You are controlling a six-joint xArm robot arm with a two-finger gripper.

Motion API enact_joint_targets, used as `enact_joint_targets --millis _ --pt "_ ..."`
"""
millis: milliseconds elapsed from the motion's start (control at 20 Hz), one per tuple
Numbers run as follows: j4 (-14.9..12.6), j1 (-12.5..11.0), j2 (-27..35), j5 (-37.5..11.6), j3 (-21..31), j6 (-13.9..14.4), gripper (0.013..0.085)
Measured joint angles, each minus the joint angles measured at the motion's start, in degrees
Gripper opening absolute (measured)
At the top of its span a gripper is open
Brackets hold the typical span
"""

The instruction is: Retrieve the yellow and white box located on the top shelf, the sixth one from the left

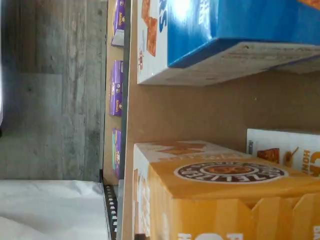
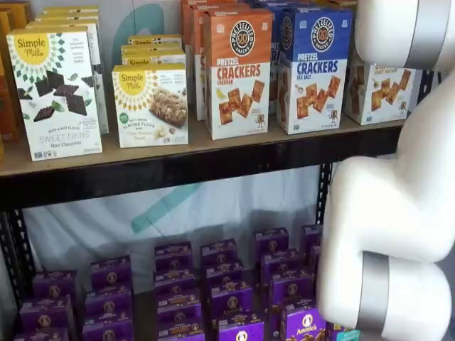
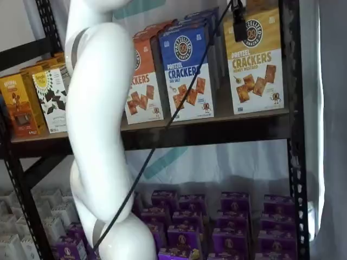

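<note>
Note: honey mustard crackers box (image 3: 255,62) on the top shelf (image 3: 217,130) is light, stiff cardboard; grip its narrow sides. Tool (image 3: 239,26) state cannot be told.

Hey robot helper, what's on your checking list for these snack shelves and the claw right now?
Surface: the top shelf is a tan board with a black front rail, full of boxes.
Job's things: the yellow and white box stands upright on it, at the end of the row.
Clutter: orange-topped crackers box, blue-topped crackers box, Simple Mills boxes; purple boxes below.
Claw: claw hangs at the yellow box's top; open or shut cannot be told.
Cables: black cable slants down across the shelf front.
Surroundings: white arm, white backdrop sheet, grey wood floor.
</note>
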Motion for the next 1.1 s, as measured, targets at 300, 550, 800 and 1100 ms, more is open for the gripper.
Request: enact_joint_targets --millis 300,550,800,1100 --pt "0.34 -0.08 0.16 -0.14 -0.15 0.00 0.0770" --pt "0.54 -0.16 0.34 -0.02 -0.39 0.01 0.0690" --pt "0.44 -0.13 1.16 1.46 -2.02 0.16 0.0690" --pt "0.86 -0.58 1.89 3.82 -4.28 0.11 0.0690"
